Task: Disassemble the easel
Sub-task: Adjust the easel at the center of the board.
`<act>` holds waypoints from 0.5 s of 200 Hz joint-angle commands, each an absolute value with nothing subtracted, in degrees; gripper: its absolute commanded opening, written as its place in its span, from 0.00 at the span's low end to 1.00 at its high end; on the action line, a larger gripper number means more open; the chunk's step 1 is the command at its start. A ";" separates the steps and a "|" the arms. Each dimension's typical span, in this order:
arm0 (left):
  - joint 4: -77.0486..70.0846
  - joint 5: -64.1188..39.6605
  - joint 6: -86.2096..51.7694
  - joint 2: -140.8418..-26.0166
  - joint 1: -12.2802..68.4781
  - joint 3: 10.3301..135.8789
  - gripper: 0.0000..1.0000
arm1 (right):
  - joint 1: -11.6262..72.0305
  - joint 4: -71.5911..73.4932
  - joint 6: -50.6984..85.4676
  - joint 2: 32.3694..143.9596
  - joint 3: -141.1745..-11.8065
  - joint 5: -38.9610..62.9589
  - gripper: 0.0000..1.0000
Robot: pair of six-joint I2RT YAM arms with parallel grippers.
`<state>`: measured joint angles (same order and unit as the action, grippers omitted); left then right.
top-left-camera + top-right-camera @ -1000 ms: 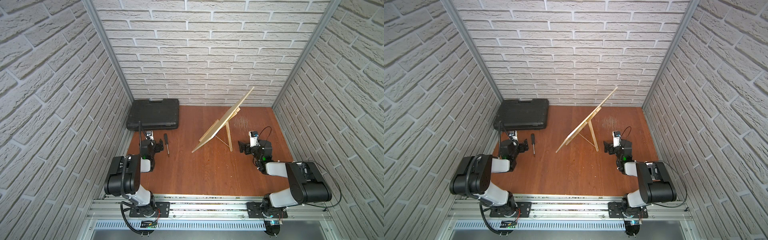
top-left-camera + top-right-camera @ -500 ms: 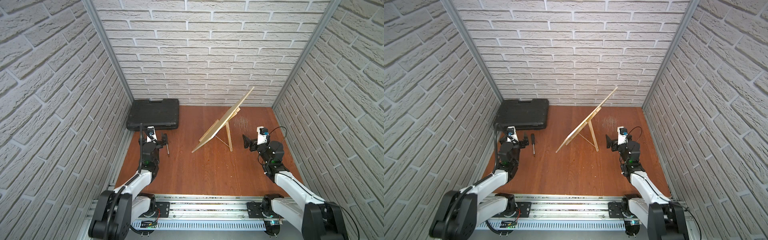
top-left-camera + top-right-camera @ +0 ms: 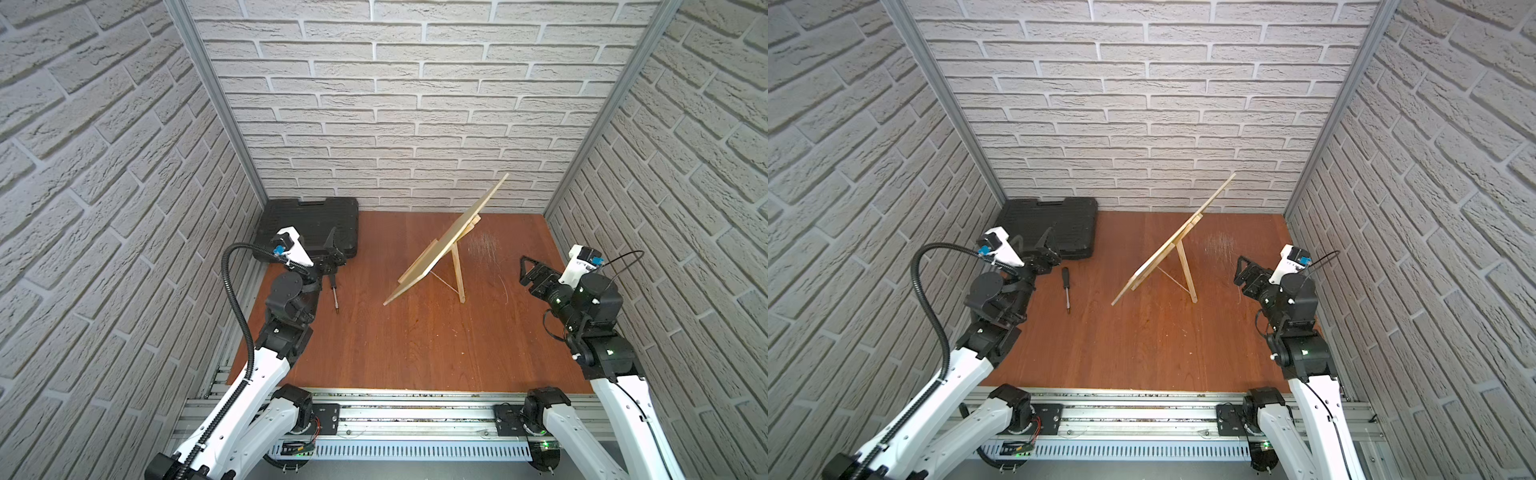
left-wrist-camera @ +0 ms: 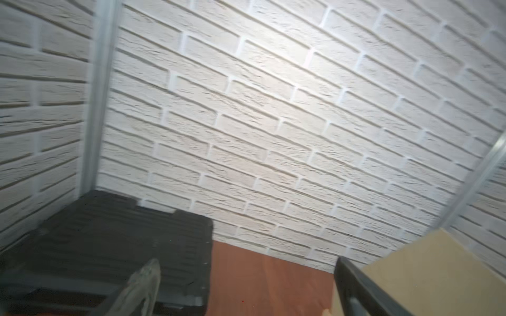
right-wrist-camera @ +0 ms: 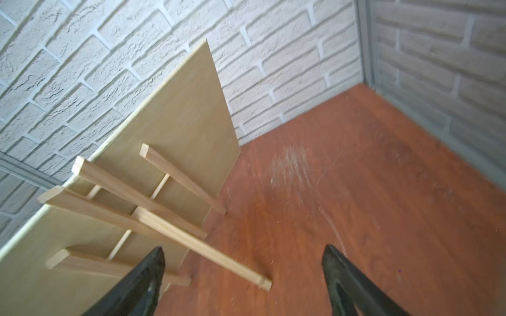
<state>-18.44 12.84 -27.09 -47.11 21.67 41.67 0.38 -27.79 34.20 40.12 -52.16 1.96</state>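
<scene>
Standing near the back edge of the desk (image 3: 415,340), the easel (image 5: 139,199) is propping a board (image 5: 186,109) — light, brittle-looking slats; its rear leg (image 5: 202,247) is probably offering the safest hold. Left gripper (image 4: 246,261) and right gripper (image 5: 243,250) are gaping, empty.

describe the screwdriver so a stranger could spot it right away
Find the black tool case in the far left corner of the reddish wooden floor. Just in front of it, flat on the wood, lies the screwdriver. It is slim with a dark handle and metal shaft, unlike the pale easel.
</scene>
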 commanded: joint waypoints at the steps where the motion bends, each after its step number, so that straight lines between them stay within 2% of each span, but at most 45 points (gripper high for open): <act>1: -1.79 -2.22 -29.18 -49.54 22.30 47.93 0.98 | 0.57 -47.67 37.86 45.55 -62.04 12.55 0.82; 21: 13.51 -9.95 -28.18 -52.58 22.40 55.80 0.98 | 1.32 -56.21 41.13 50.50 -70.46 19.86 0.77; 30: 20.05 -10.91 -27.09 -53.88 22.66 58.67 0.98 | 2.84 -57.32 43.84 50.93 -73.00 19.93 0.77; 55: 27.55 -11.77 -25.53 -54.94 23.73 59.67 0.98 | 11.88 -58.22 50.45 51.64 -80.64 10.77 0.75; 100: 28.42 -6.89 -25.08 -56.29 24.71 54.12 0.96 | 30.40 -67.09 59.36 67.20 -97.39 -3.37 0.76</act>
